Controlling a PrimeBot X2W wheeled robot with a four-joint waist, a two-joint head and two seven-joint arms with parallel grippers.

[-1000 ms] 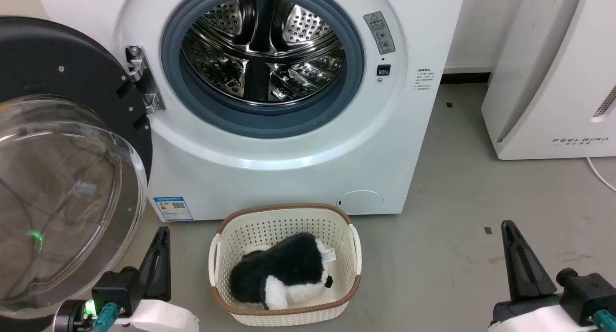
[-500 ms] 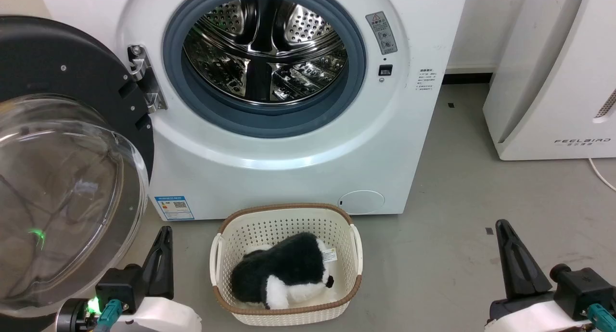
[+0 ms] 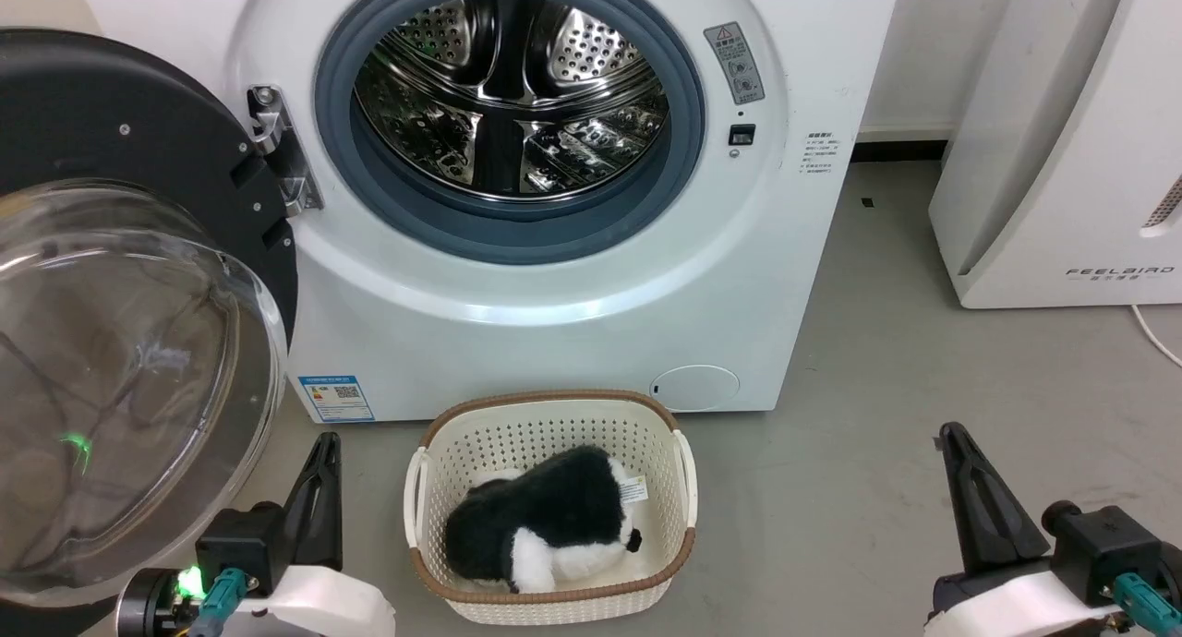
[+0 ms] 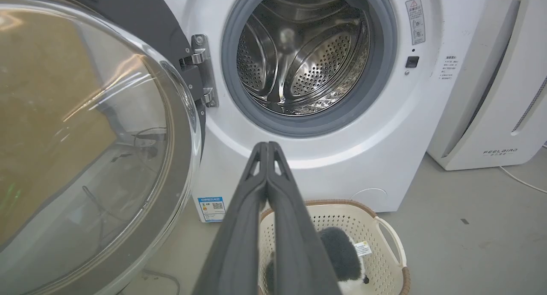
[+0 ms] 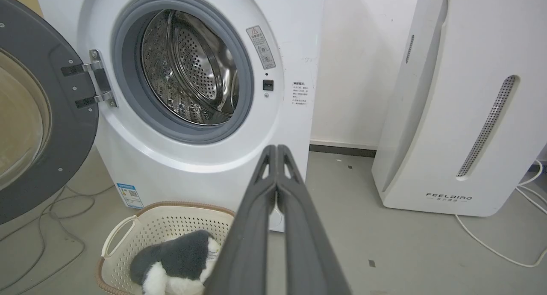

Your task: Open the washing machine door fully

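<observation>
The white washing machine point(image 3: 517, 332) faces me with its steel drum exposed. Its big black door point(image 3: 120, 129) with the bulging glass window point(image 3: 111, 369) is swung wide to the left on its metal hinge point(image 3: 282, 152); the same door point(image 4: 141, 25) point(image 5: 64, 128) shows in both wrist views. My left gripper point(image 3: 325, 438) point(image 4: 268, 145) is shut and holds nothing, low on the left, just right of the glass bowl's edge and apart from it. My right gripper point(image 3: 949, 431) point(image 5: 277, 148) is shut and holds nothing, low on the right over the floor, well away from the machine.
A cream basket point(image 3: 688, 489) with a black and white plush toy point(image 3: 545, 526) stands on the floor before the washer, between my arms. A white FEELBIRD appliance point(image 3: 1062, 157) stands at the right, its cable point(image 5: 491, 248) trailing on the grey floor.
The whole picture has drifted slightly right, so the camera moved. The left gripper edged right and the right gripper edged left. Both stayed shut and the door kept its place.
</observation>
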